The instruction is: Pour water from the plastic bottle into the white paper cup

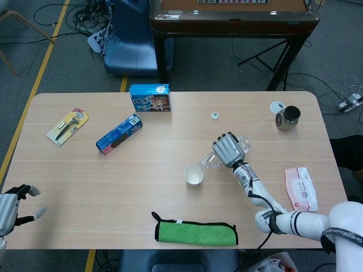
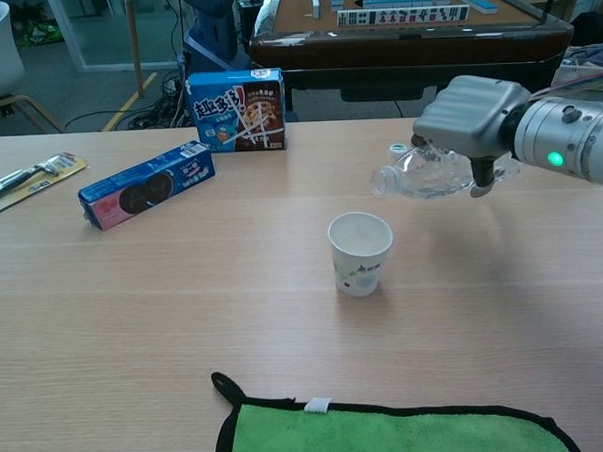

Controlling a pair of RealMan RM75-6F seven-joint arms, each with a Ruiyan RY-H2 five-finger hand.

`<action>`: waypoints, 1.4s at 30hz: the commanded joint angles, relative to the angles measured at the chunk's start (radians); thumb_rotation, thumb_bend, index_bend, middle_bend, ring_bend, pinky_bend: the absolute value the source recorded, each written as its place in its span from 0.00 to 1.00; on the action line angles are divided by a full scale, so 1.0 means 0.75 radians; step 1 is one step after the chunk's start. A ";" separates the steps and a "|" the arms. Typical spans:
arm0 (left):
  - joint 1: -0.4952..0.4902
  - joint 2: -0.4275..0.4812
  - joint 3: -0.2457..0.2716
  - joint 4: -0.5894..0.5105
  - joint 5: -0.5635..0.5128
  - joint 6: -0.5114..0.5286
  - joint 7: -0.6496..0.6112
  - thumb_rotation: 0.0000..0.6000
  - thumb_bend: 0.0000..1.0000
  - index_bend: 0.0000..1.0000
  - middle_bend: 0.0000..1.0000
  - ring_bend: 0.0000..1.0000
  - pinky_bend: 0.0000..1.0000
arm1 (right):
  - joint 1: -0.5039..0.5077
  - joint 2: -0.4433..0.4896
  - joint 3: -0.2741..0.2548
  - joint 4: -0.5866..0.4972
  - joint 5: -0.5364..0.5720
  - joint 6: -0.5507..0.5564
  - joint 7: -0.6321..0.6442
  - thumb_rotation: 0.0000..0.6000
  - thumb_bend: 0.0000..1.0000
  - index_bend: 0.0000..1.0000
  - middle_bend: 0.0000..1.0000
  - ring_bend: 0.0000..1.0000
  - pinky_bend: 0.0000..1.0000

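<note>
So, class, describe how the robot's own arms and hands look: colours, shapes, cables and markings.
The right hand has a boxy grey metallic back with dark fingers. Its silver cylindrical wrist carries a glowing green light. In the head view a black cable runs along the slim forearm to a white upper arm with a grey lettered band. The left hand is grey with black fingers and pale tips.

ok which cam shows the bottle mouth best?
Chest view: the bottle lies sideways in the right hand, its open mouth in profile, above and right of the cup. Head view shows the bottle from above, mostly under the hand, the mouth small near the cup rim.
</note>
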 commanded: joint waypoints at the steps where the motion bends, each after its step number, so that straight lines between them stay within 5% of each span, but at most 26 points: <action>1: 0.000 0.000 0.000 0.000 -0.001 -0.001 0.000 1.00 0.10 0.49 0.51 0.51 0.75 | 0.014 0.004 -0.017 -0.021 0.021 0.026 -0.057 1.00 0.17 0.59 0.63 0.52 0.57; 42: -0.002 0.005 0.000 -0.009 -0.013 -0.017 0.014 1.00 0.10 0.49 0.50 0.51 0.75 | 0.087 0.003 -0.088 -0.101 0.186 0.168 -0.372 1.00 0.17 0.59 0.63 0.52 0.57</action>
